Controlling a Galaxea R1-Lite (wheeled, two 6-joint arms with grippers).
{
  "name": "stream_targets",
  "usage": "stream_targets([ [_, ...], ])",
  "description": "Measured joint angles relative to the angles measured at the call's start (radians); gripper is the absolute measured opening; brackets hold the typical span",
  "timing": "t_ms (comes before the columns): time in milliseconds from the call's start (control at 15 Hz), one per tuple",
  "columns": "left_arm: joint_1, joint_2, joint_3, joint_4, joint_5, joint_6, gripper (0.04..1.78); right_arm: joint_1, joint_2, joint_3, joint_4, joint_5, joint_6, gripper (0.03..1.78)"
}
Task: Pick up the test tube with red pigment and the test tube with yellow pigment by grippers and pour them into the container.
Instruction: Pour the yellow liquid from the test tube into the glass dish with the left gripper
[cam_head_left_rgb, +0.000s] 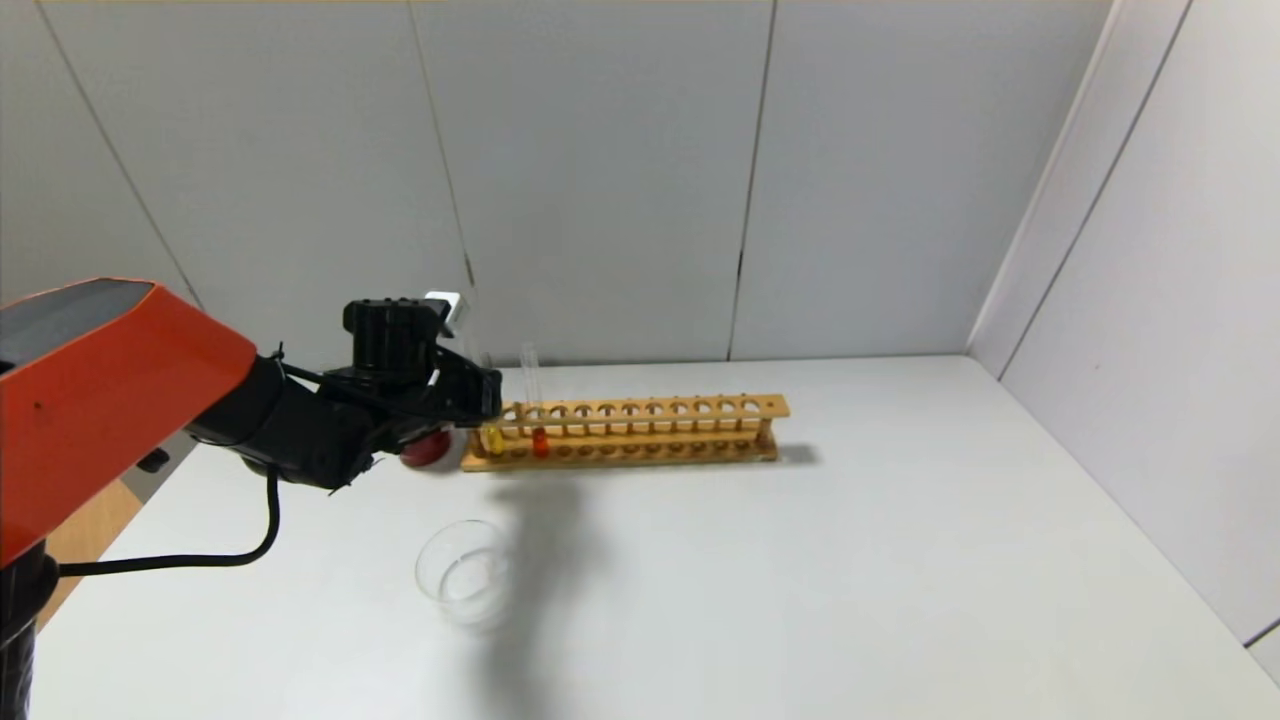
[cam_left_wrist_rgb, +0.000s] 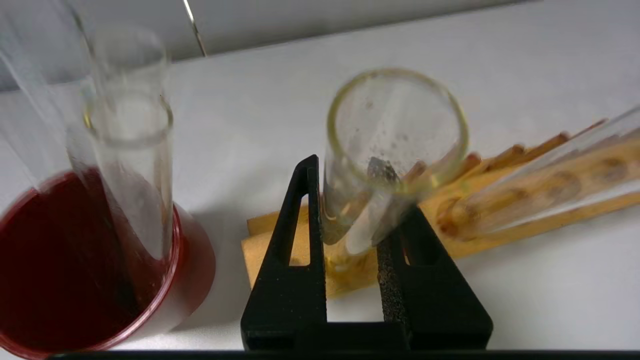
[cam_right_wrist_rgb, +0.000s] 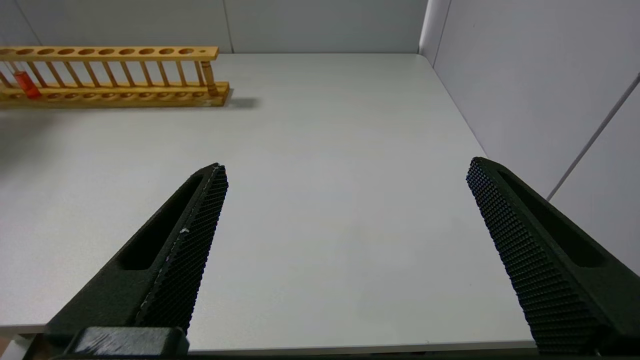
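Observation:
The test tube with yellow pigment (cam_head_left_rgb: 494, 436) stands in the end hole of the wooden rack (cam_head_left_rgb: 660, 432), at its left end. My left gripper (cam_head_left_rgb: 490, 395) is shut on that tube's upper part. In the left wrist view both black fingers press the tube's glass (cam_left_wrist_rgb: 395, 125) on either side, my left gripper (cam_left_wrist_rgb: 348, 200) just below its mouth. The test tube with red pigment (cam_head_left_rgb: 540, 440) stands two holes to the right, also seen as the test tube with red pigment (cam_right_wrist_rgb: 25, 85). The container (cam_head_left_rgb: 465, 573), a clear glass dish, sits on the table in front of the rack. My right gripper (cam_right_wrist_rgb: 345, 170) hangs open over bare table.
A dark red cup (cam_head_left_rgb: 425, 450) stands just left of the rack, close under my left gripper. It holds colourless clear tubes (cam_left_wrist_rgb: 130, 140). The rack's other holes (cam_right_wrist_rgb: 115, 51) are unfilled. Walls close in the table at the back and right.

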Motion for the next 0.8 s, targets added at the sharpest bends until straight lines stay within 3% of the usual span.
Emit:
stream_targets([
  [400,-0.007,-0.095,-0.028,0.027,0.004,0.002,0.33,0.0,0.0,0.0,0.0,0.0,0.0,1.75],
  [800,-0.009,-0.245,-0.076,0.162,0.007,0.033,0.33,0.0,0.0,0.0,0.0,0.0,0.0,1.75],
])
